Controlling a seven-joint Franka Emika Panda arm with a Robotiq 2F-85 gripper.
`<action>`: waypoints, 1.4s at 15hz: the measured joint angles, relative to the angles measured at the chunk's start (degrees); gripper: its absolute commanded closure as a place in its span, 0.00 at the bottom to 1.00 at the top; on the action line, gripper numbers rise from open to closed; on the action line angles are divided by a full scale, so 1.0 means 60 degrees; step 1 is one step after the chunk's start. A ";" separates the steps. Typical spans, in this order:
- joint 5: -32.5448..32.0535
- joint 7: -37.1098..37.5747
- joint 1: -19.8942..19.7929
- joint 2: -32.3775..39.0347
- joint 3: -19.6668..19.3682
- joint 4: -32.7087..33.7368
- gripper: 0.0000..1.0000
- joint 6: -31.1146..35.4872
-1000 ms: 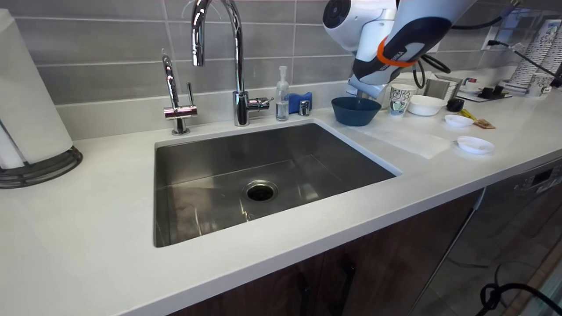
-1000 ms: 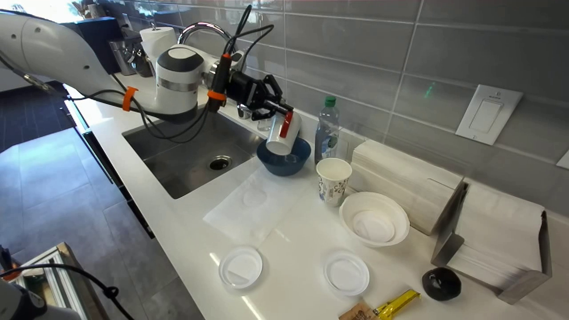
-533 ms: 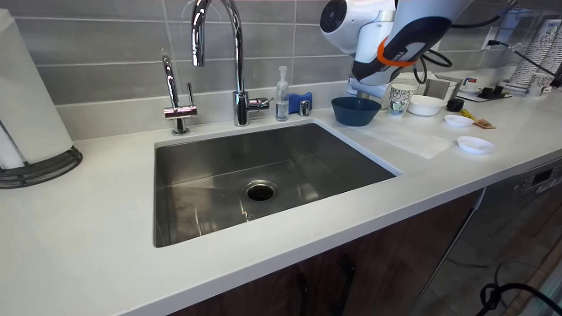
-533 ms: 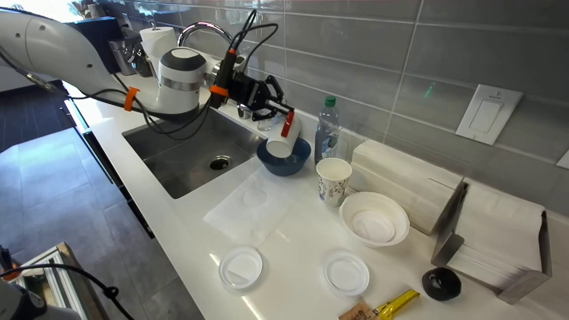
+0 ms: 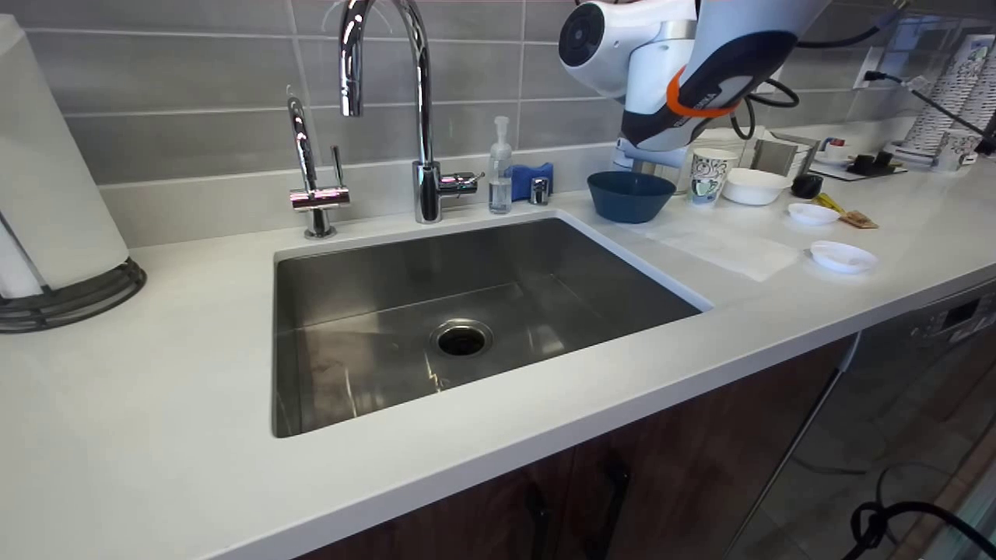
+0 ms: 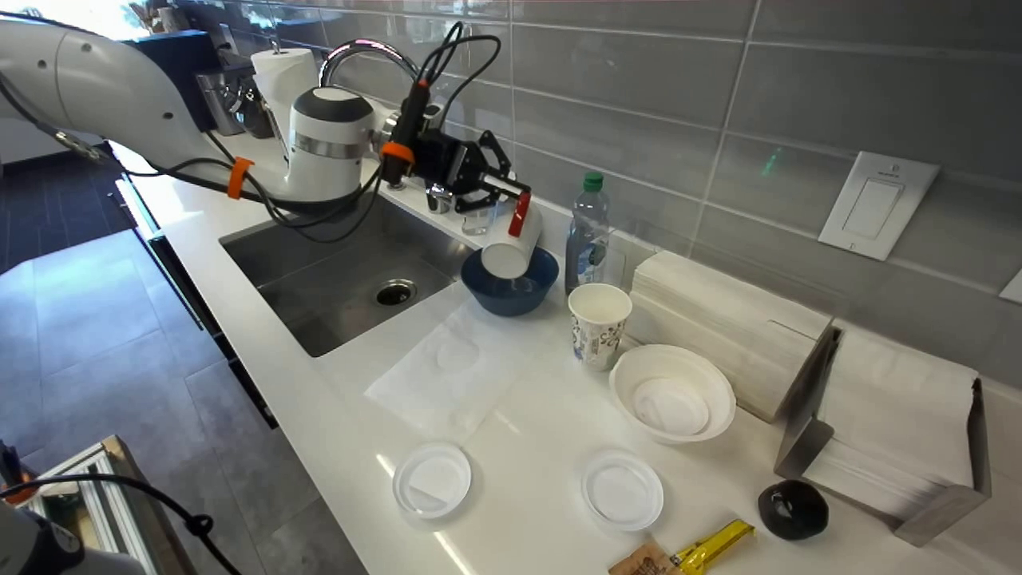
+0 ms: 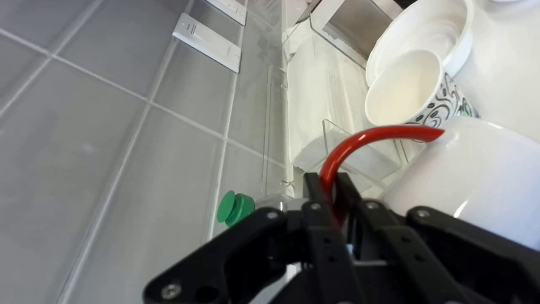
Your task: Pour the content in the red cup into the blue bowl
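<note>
Since half a second ago, in an exterior view, the arm (image 5: 661, 82) has shifted slightly toward the tall faucet (image 5: 424, 117), while the blue bowl (image 5: 630, 204) has stayed upright on the counter (image 5: 171, 389), just beside the sink (image 5: 513, 299). In an exterior view I find the red cup (image 6: 519, 246) tilted, its lower end over the inside of the bowl; only its handle (image 6: 520, 214) looks red, the body looks white, and whether the round end is mouth or base I cannot tell. In the wrist view my tool (image 7: 330, 188) is closed firmly on this handle, one of the fingers (image 7: 313, 188) at each side, with almost no gap left. I judge the cup to be glazed ceramic: stiff, a little heavy for such a pinch, slippery and breakable, so it may swing about the handle. The handle is the right place to hold; I would keep the grip at its curve and turn the wrist slowly, so that the cup does not knock against the bowl.
</note>
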 measured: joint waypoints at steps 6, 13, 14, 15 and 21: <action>-0.0520 -0.0563 -0.0203 -0.0047 0.0339 0.0332 0.97 -0.0397; -0.1096 -0.0862 -0.0287 -0.0313 0.0431 0.0450 0.97 -0.0428; -0.1174 -0.0932 -0.0287 -0.0374 0.0439 0.0469 0.97 -0.0445; -0.1263 -0.0990 -0.0287 -0.0443 0.0448 0.0485 0.97 -0.0454; -0.1704 -0.1298 -0.0285 -0.0793 0.0538 0.0503 0.97 -0.0457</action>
